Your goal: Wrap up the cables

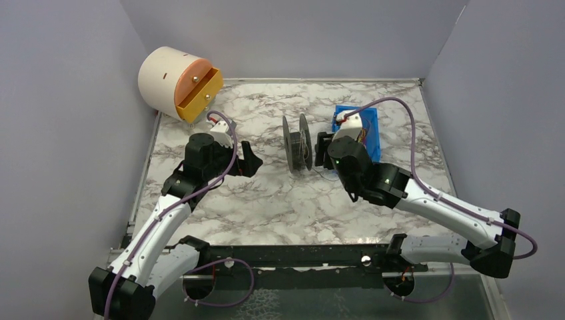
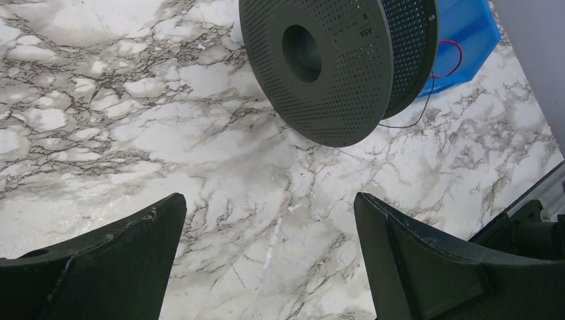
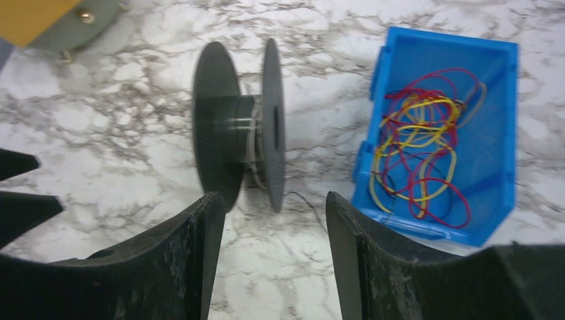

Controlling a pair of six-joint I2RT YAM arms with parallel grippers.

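A tangle of red and yellow cables lies inside the blue bin. One thin black cable trails on the marble from the black double-disc spool towards the bin; the left wrist view shows the same strand. A few pale turns sit on the spool's hub. My right gripper is open just short of the spool, nothing between its fingers. My left gripper is wide open over bare marble on the spool's other side.
A cream cylinder with an orange drawer stands at the back left corner. The blue bin sits behind my right gripper. Grey walls close in the table on three sides. My left gripper is left of the spool.
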